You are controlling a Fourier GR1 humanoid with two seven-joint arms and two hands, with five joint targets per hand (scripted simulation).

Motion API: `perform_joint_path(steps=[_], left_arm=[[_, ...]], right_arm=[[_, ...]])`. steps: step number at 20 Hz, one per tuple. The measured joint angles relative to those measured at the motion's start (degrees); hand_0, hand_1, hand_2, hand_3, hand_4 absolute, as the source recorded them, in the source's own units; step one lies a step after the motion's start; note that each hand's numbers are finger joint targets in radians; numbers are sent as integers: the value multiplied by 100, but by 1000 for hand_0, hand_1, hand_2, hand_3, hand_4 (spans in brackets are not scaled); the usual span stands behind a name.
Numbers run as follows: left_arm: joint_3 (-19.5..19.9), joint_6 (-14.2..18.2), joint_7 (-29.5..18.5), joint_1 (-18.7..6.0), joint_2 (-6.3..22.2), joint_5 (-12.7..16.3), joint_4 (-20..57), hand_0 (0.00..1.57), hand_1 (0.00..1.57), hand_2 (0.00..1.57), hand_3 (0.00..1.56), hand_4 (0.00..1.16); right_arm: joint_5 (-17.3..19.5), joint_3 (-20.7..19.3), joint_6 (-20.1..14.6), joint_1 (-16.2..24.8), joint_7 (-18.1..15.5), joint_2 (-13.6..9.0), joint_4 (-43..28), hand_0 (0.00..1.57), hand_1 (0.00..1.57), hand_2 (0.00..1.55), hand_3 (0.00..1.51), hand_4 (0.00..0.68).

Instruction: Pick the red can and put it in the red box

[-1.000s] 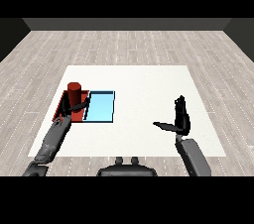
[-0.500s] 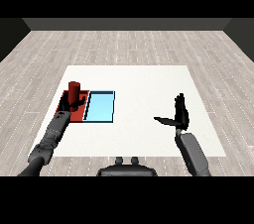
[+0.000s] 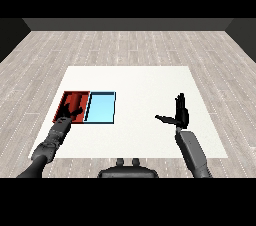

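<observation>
The red can [image 3: 75, 101] rests inside the red tray [image 3: 62, 106] at the table's left, and its colour blends with the tray floor. My left hand [image 3: 69, 115] lies over the tray's near edge, just in front of the can, with its fingers spread and not curled round it. My right hand [image 3: 180, 115] is held up over the right part of the table, open, fingers pointing away and thumb out to the left, holding nothing.
A light blue tray [image 3: 101, 107] lies against the red tray's right side. The white table [image 3: 140, 82] stretches between the trays and my right hand. Grey plank floor surrounds the table.
The can has gone down from upright above the red tray into it. My left hand has let go and stayed over the tray. My right hand has barely moved.
</observation>
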Motion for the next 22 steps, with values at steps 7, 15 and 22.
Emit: perform_joint_path(steps=[7,15,22], left_arm=[[128,-483,364,-75,191,62,402,0,0,0,0,0],[186,-571,144,-108,332,59,279,0,0,0,0,0],[746,-1135,-1191,-84,467,599,-538,223,223,0,0,0]], right_arm=[[-38,-103,145,-39,-279,124,302,0,0,0,0,0],[-119,-221,298,-32,-334,164,218,0,0,0,0,0],[-137,-178,470,50,-414,192,-4,0,0,0,0,0]])
